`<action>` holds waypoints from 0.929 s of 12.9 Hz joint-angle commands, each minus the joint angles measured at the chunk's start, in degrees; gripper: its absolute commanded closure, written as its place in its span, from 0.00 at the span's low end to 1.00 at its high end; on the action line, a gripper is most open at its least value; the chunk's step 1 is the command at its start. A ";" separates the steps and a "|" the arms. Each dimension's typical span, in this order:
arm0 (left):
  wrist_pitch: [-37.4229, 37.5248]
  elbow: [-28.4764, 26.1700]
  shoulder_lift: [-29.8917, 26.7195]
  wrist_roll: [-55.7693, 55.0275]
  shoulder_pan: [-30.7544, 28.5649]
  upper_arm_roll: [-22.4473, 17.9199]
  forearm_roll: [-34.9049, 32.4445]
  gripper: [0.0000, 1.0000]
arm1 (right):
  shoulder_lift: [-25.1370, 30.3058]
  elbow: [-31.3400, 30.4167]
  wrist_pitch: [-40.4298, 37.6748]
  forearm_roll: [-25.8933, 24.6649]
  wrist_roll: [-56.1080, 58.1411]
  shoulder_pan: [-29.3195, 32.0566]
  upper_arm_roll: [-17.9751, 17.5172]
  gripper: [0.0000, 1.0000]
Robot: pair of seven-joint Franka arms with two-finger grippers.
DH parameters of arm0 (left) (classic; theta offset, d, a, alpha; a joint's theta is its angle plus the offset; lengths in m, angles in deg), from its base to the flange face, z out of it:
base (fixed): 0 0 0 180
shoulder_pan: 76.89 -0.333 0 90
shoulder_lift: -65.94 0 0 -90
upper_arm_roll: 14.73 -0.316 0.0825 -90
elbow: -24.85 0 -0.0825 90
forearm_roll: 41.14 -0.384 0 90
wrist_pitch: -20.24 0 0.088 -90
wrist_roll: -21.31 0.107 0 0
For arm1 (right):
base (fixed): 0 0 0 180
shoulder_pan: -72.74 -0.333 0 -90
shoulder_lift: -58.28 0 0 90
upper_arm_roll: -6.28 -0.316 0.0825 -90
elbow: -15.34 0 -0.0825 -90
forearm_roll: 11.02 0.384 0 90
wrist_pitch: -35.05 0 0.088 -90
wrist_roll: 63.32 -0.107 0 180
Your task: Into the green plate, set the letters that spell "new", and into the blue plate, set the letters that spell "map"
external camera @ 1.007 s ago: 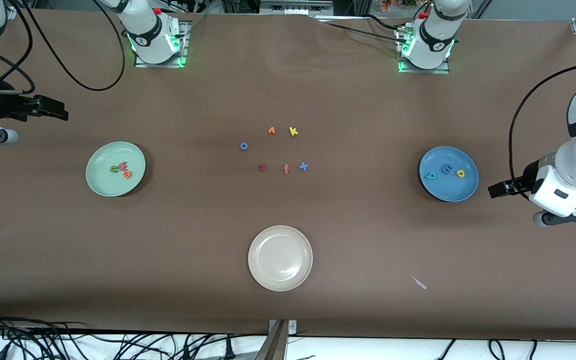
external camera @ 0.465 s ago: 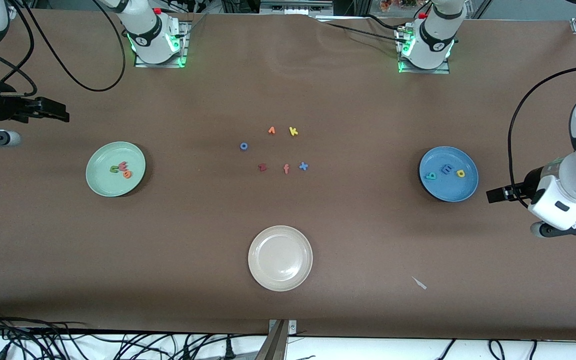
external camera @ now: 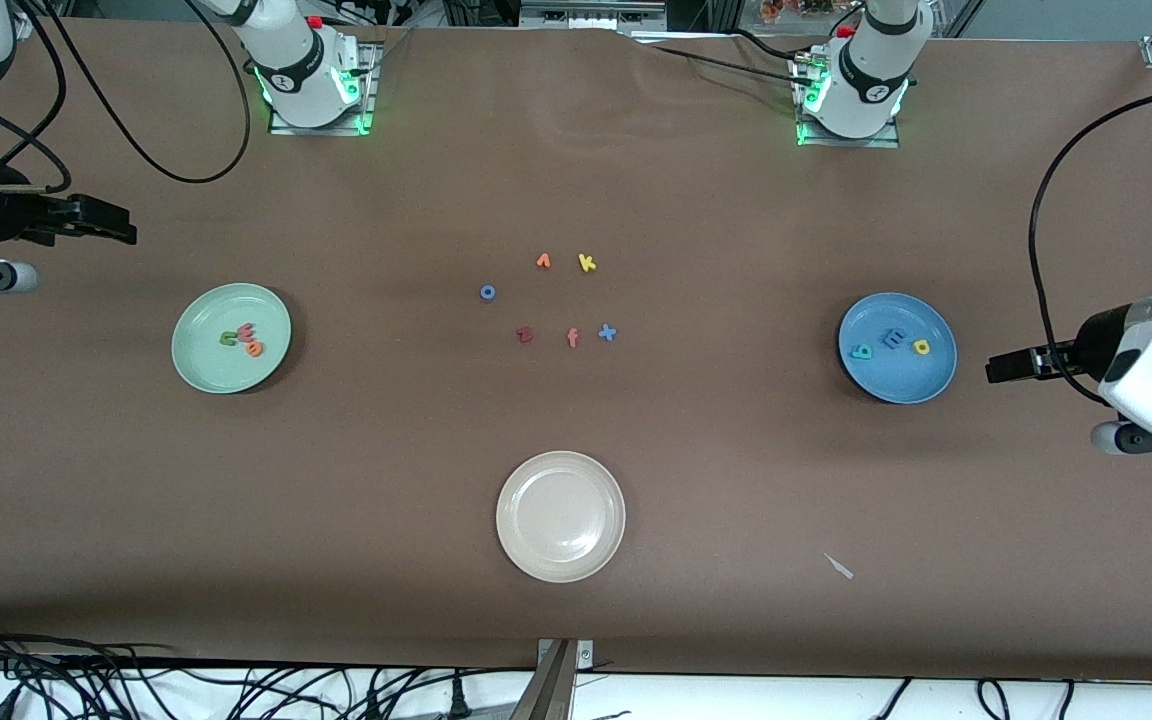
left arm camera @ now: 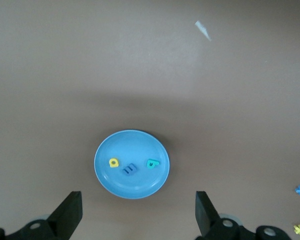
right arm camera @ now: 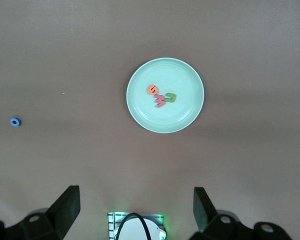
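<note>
The green plate (external camera: 201, 350) lies toward the right arm's end of the table. It holds the green n (external camera: 228, 338), the red-pink w (external camera: 245, 331) and the orange e (external camera: 254, 349). The blue plate (external camera: 896, 380) lies toward the left arm's end and holds the teal p (external camera: 864, 351), the blue m (external camera: 893, 339) and the yellow a (external camera: 921, 347). My left gripper (external camera: 1001, 368) hangs open and empty over bare table beside the blue plate (left arm camera: 132, 187). My right gripper (external camera: 111, 222) hangs open and empty over the table's end, apart from the green plate (right arm camera: 180, 112).
An empty cream-white plate (external camera: 561, 516) sits near the front edge. Loose letters lie mid-table: a blue o (external camera: 487, 292), an orange piece (external camera: 543, 261), a yellow k (external camera: 587, 263), a dark red z (external camera: 525, 335), a salmon f (external camera: 572, 338), a blue cross (external camera: 607, 333). A white scrap (external camera: 839, 566) lies near the front.
The left arm has risen a little. The right arm has barely shifted. Letters and plates have stayed put.
</note>
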 commanded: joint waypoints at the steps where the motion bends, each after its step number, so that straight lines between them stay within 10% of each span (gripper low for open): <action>1: -6.79 -12.05 -7.85 4.52 0.96 -2.61 3.10 0.00 | -0.59 1.37 1.03 0.09 -0.57 0.81 -0.15 0.00; 4: -14.35 -21.98 -13.05 7.09 2.02 -5.79 6.80 0.00 | -0.59 1.37 1.12 0.09 -0.57 0.81 -0.15 0.00; 12: -14.01 -21.92 -12.62 9.11 2.11 -5.79 6.71 0.00 | -0.59 1.37 1.12 0.00 -0.57 0.90 -0.06 0.00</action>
